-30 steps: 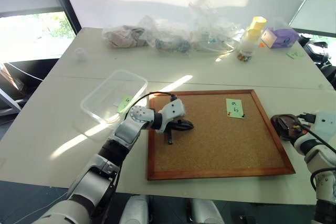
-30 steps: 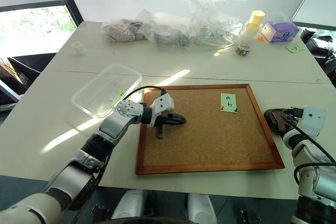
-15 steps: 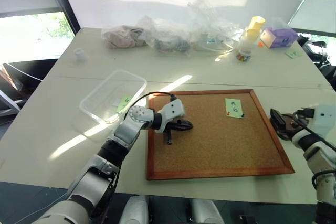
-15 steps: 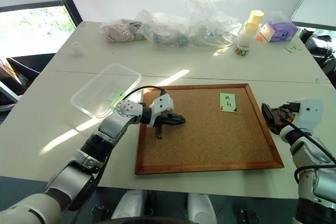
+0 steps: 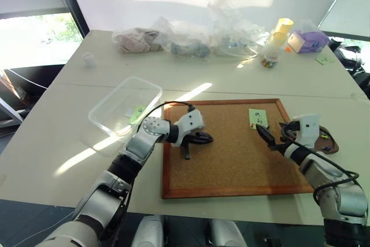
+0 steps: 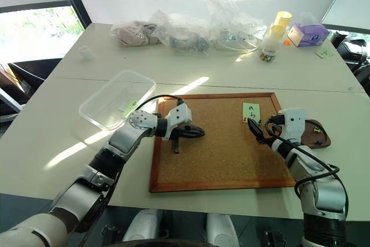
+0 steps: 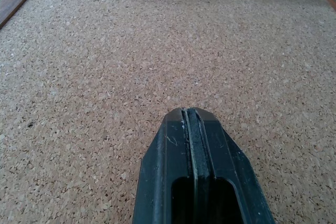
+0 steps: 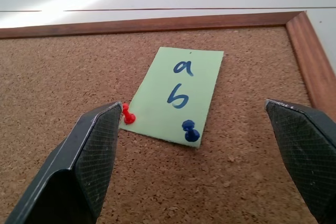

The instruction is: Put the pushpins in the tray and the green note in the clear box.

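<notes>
The green note (image 8: 176, 96) lies at the far right of the corkboard (image 5: 231, 160), with a red pushpin (image 8: 127, 115) and a blue pushpin (image 8: 191, 131) stuck in its near corners. My right gripper (image 8: 191, 106) is open just in front of the note, its fingers either side of it and apart from it. The dark brown tray (image 6: 317, 134) sits on the table right of the board, behind my right wrist. The clear box (image 5: 125, 106) stands left of the board. My left gripper (image 5: 202, 139) rests shut and empty on the cork at the board's left.
A narrow green slip (image 5: 137, 113) lies by the clear box's near wall. Clear plastic bags (image 5: 191, 41), a yellow-capped bottle (image 5: 273, 47) and a purple box (image 5: 309, 40) line the far side. A small white cup (image 5: 88, 59) stands far left.
My right gripper has swung left from over the tray onto the corkboard, up to the green note, staying open. My left arm has kept still.
</notes>
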Motion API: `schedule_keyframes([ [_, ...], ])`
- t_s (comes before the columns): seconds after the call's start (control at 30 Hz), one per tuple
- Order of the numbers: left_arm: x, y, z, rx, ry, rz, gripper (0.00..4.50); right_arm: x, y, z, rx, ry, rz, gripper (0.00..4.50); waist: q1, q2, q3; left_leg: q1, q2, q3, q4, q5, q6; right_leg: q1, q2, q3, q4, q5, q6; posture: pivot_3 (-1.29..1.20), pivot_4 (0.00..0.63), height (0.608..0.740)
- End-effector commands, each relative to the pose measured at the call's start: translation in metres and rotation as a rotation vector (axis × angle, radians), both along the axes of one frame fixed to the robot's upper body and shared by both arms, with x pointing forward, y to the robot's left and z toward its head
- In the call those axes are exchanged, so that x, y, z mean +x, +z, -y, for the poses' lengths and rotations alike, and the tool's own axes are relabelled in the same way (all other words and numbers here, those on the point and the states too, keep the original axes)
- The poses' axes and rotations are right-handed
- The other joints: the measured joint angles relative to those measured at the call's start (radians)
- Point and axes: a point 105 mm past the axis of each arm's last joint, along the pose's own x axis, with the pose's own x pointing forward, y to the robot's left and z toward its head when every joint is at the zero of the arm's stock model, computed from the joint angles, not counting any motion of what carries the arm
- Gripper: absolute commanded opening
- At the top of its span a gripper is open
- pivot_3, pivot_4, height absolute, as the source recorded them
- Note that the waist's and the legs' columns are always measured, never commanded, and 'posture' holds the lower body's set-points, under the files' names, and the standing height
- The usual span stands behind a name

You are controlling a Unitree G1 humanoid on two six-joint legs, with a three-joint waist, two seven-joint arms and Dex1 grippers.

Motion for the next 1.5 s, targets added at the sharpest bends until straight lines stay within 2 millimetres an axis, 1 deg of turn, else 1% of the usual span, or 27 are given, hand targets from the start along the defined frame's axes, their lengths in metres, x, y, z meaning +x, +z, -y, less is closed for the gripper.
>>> schedule_keyframes([
  [0.03,0.000,0.001,0.000,0.013,-0.002,0.013,0.00,0.005,0.008,-0.002,-0.006,0.000,0.044,4.45,0.000,0.000,0.000,0.000,0.000,0.000,0.000,0.000,0.000,0.000,0.000,0.000,0.000,0.000,0.000,0.00,0.150,0.740],
  [0.07,0.000,0.001,0.000,0.013,-0.003,0.014,0.00,0.006,0.007,-0.002,-0.005,-0.002,0.042,4.45,0.000,0.000,0.000,0.000,0.000,0.000,0.000,0.000,0.000,0.000,0.000,0.000,0.000,0.000,0.000,0.00,0.150,0.740],
  [0.17,0.000,0.001,0.000,0.012,-0.003,0.014,0.00,0.008,0.006,0.000,-0.006,-0.008,0.039,3.67,0.000,0.000,0.000,0.000,0.000,0.000,0.000,0.000,0.000,0.000,0.000,0.000,0.000,0.000,0.000,0.00,0.150,0.740],
  [0.2,0.000,0.001,0.000,0.012,-0.003,0.014,0.00,0.008,0.005,0.000,-0.005,-0.009,0.040,3.15,0.000,0.000,0.000,0.000,0.000,0.000,0.000,0.000,0.000,0.000,0.000,0.000,0.000,0.000,0.000,0.00,0.150,0.740],
  [0.23,0.000,0.001,0.000,0.012,-0.003,0.014,0.00,0.008,0.005,0.000,-0.005,-0.009,0.041,2.86,0.000,0.000,0.000,0.000,0.000,0.000,0.000,0.000,0.000,0.000,0.000,0.000,0.000,0.000,0.000,0.00,0.150,0.740],
  [0.3,0.000,0.001,0.000,0.012,-0.002,0.015,0.00,0.008,0.006,0.000,0.003,-0.013,0.044,1.71,0.000,0.000,0.000,0.000,0.000,0.000,0.000,0.000,0.000,0.000,0.000,0.000,0.000,0.000,0.000,0.00,0.150,0.740],
  [0.33,0.000,0.001,0.000,0.012,-0.001,0.015,0.00,0.008,0.006,0.000,0.005,-0.014,0.045,1.33,0.000,0.000,0.000,0.000,0.000,0.000,0.000,0.000,0.000,0.000,0.000,0.000,0.000,0.000,0.000,0.00,0.150,0.740],
  [0.4,0.000,0.001,0.000,0.013,-0.001,0.016,0.00,0.007,0.006,0.001,0.009,-0.015,0.042,0.37,0.000,0.000,0.000,0.000,0.000,0.000,0.000,0.000,0.000,0.000,0.000,0.000,0.000,0.000,0.000,0.00,0.150,0.740],
  [0.43,0.000,0.001,0.000,0.014,-0.001,0.016,0.00,0.007,0.005,0.001,0.010,-0.016,0.042,0.02,0.000,0.000,0.000,0.000,0.000,0.000,0.000,0.000,0.000,0.000,0.000,0.000,0.000,0.000,0.000,0.00,0.150,0.740],
  [0.73,0.001,-0.003,-0.003,0.045,-0.004,0.027,0.00,0.004,0.009,0.003,0.032,-0.037,0.065,0.02,0.000,0.000,0.000,0.000,0.000,0.000,0.000,0.000,0.000,0.000,0.000,0.000,0.000,0.000,0.000,0.00,0.150,0.740],
  [0.8,0.002,-0.006,-0.005,0.067,0.000,0.035,0.00,0.004,0.015,0.005,0.033,-0.050,0.089,0.02,0.000,0.000,0.000,0.000,0.000,0.000,0.000,0.000,0.000,0.000,0.000,0.000,0.000,0.000,0.000,0.00,0.150,0.740],
  [0.87,0.008,-0.014,-0.010,0.128,0.026,0.062,0.00,0.004,0.022,0.009,0.031,-0.066,0.121,0.02,0.000,0.000,0.000,0.000,0.000,0.000,0.000,0.000,0.000,0.000,0.000,0.000,0.000,0.000,0.000,0.00,0.150,0.740],
  [0.93,0.009,-0.018,-0.012,0.146,0.031,0.061,0.00,0.004,0.029,0.012,0.034,-0.079,0.152,0.02,0.000,0.000,0.000,0.000,0.000,0.000,0.000,0.000,0.000,0.000,0.000,0.000,0.000,0.000,0.000,0.00,0.150,0.740],
  [1.07,0.007,-0.017,-0.012,0.134,0.020,0.046,0.00,0.002,0.040,0.017,0.035,-0.099,0.206,0.02,-0.001,0.000,0.000,0.001,0.000,0.000,0.000,0.000,0.000,0.001,0.000,0.000,0.000,0.000,0.000,0.00,0.150,0.740],
  [1.2,0.006,-0.016,-0.011,0.130,0.015,0.043,0.00,0.001,0.043,0.023,0.031,-0.124,0.222,0.02,-0.001,0.000,0.000,0.002,0.000,0.000,0.000,0.000,0.000,0.002,0.000,0.000,0.000,0.000,0.000,0.00,0.150,0.740],
  [1.23,0.006,-0.016,-0.010,0.129,0.014,0.043,0.00,0.000,0.044,0.026,0.033,-0.141,0.227,0.02,-0.001,0.000,0.000,0.002,0.000,0.000,0.000,0.000,0.000,0.002,0.000,0.000,0.000,0.000,0.000,0.00,0.150,0.740],
  [1.33,0.006,-0.014,-0.010,0.123,0.011,0.045,0.00,-0.006,0.046,0.047,0.032,-0.247,0.240,0.02,-0.001,0.000,0.000,0.002,0.000,0.000,0.000,0.000,0.000,0.002,0.000,0.000,0.000,0.000,0.000,0.00,0.150,0.740],
  [1.47,0.005,-0.012,-0.009,0.107,0.003,0.049,0.00,-0.017,0.031,0.085,-0.015,-0.422,0.162,0.02,-0.001,0.000,0.000,0.002,0.000,0.000,0.000,0.000,0.000,0.002,0.000,0.000,0.000,0.000,0.000,0.00,0.150,0.740],
  [1.5,0.005,-0.011,-0.008,0.105,0.002,0.050,0.00,-0.019,0.027,0.092,-0.020,-0.451,0.144,0.02,-0.001,0.000,0.000,0.002,0.000,0.000,0.000,0.000,0.000,0.002,0.000,0.000,0.000,0.000,0.000,0.00,0.150,0.740],
])
